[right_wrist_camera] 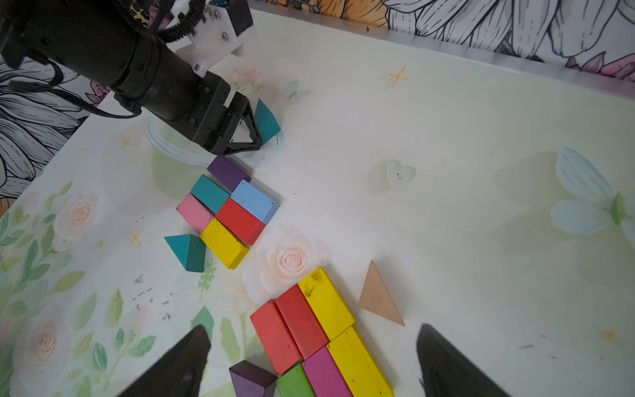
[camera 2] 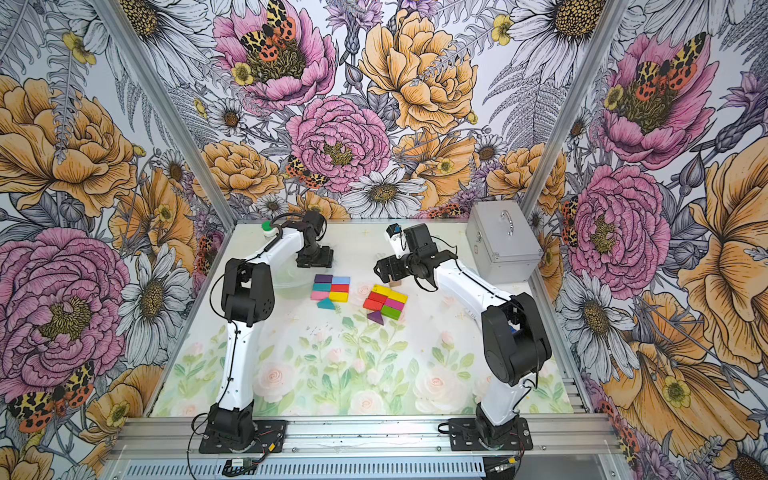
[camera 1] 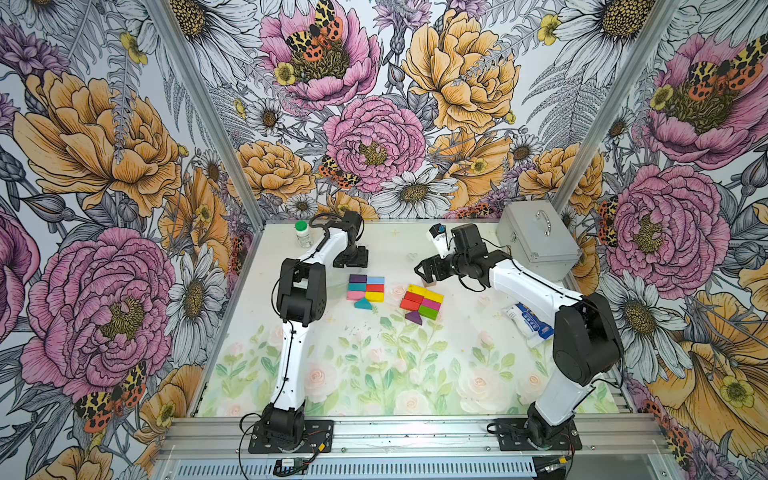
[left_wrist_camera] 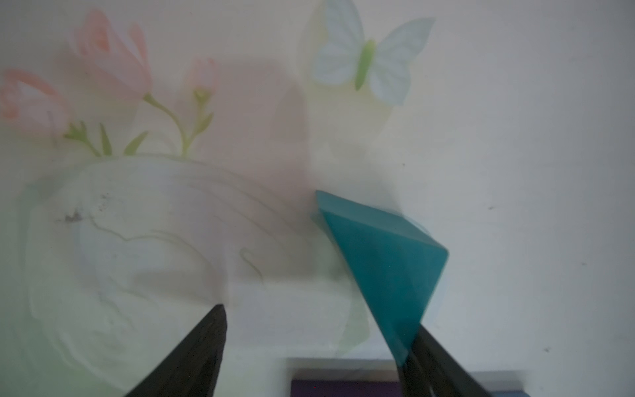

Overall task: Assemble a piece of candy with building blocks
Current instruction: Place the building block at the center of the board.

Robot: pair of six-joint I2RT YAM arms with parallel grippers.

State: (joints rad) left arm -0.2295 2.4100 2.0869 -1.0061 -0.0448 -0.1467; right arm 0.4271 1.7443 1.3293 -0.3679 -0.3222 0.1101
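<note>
Blocks (right_wrist_camera: 237, 220) look matt-painted, tan triangle (right_wrist_camera: 378, 299) bare wood, case (camera 1: 536, 243) probably metal.

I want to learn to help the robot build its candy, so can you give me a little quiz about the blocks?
1. True or false: the right gripper is holding the tan wooden triangle block.
2. What colour is the painted triangular block next to one finger of the left gripper? A) green B) teal C) orange
3. How many rectangular bricks, counting it, sit packed together with the light blue rectangular brick?

Key
1. False: its jaws are open and empty, and the triangle lies on the table.
2. B
3. Six
</note>
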